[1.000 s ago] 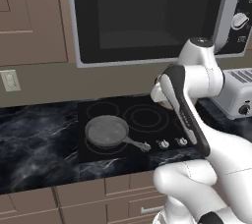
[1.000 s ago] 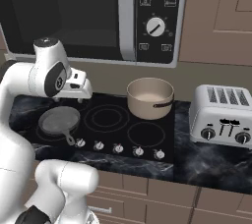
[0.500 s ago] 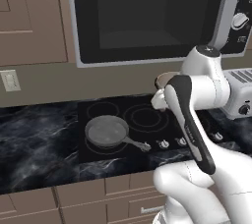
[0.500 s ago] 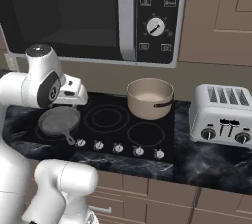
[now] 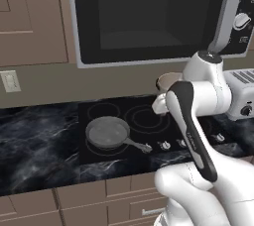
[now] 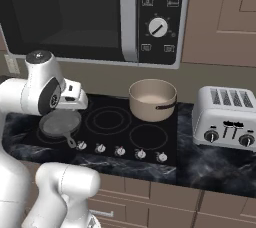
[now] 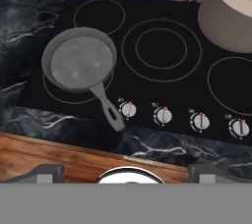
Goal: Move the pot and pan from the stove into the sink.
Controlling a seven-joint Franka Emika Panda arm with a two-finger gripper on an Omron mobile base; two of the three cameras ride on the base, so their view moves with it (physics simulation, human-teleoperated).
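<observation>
Pan [image 7: 80,64] on front-left burner of stove [image 7: 162,2], handle toward knobs [image 7: 183,117]. Pot [image 6: 152,99] on back-right burner. Gripper [image 7: 125,171] above stove, jaws wide apart, holding nothing.

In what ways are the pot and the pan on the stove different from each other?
The pot is tan and deep with straight sides; the pan is dark grey and shallow. The pot has a short side handle, the pan one long thin handle. The pot stands at the back right of the stove, the pan at the front left. Both are round, upright and look empty.
</observation>
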